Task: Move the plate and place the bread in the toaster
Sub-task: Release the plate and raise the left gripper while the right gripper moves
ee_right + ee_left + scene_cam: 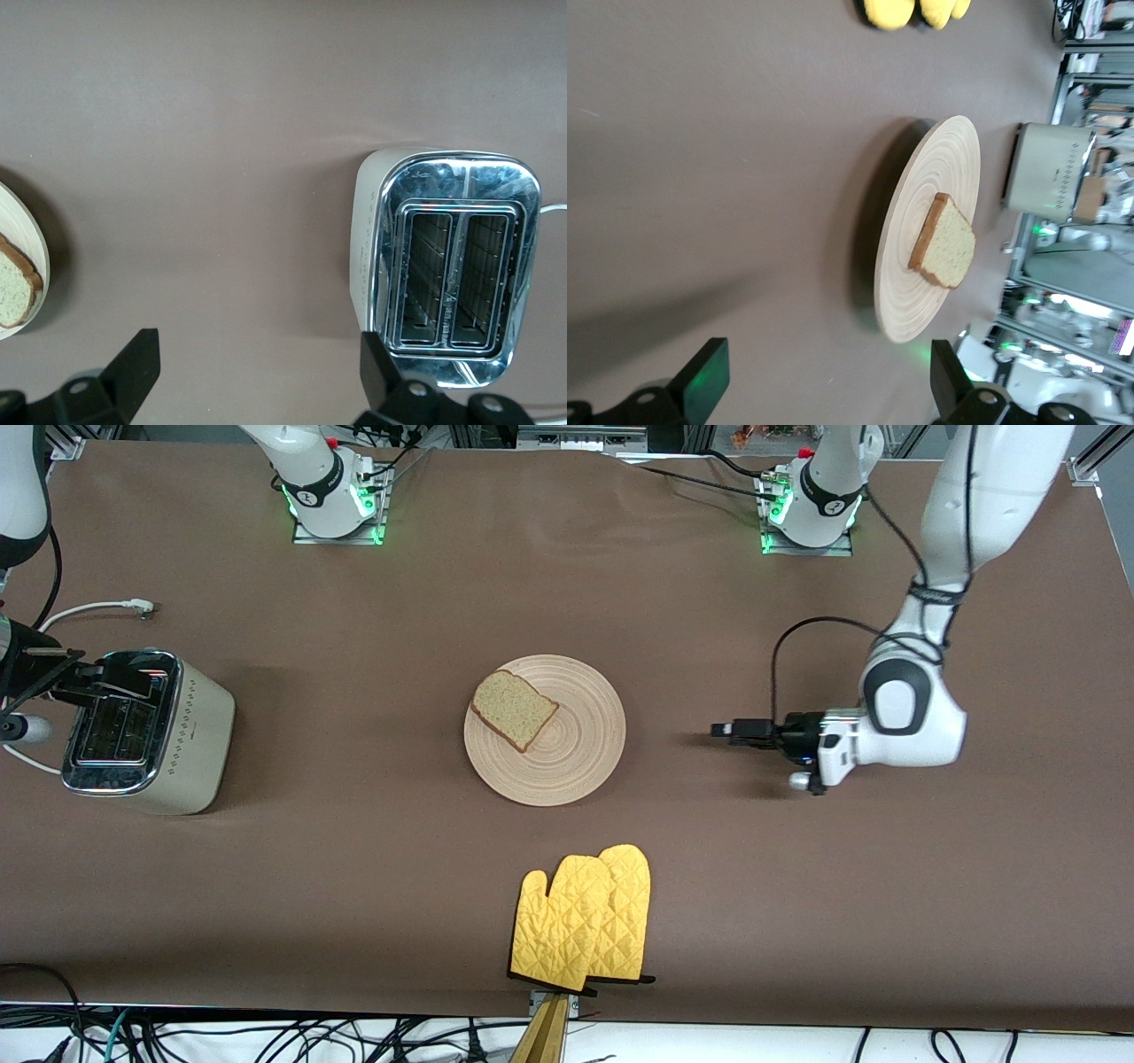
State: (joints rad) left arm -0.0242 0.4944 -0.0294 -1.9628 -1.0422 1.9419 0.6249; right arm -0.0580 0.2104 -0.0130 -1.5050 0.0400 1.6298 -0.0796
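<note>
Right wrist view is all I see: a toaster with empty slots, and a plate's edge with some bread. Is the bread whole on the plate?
Observer: Yes, the whole bread slice lies flat on the plate.
Operator: My right gripper hangs open over the toaster. Where is the left gripper?
Observer: The left gripper is low beside the plate, toward the left arm's end of the table, open and empty.
Operator: Anything else on the table?
Observer: Yellow oven mitts lie nearer to the front camera than the plate.
</note>
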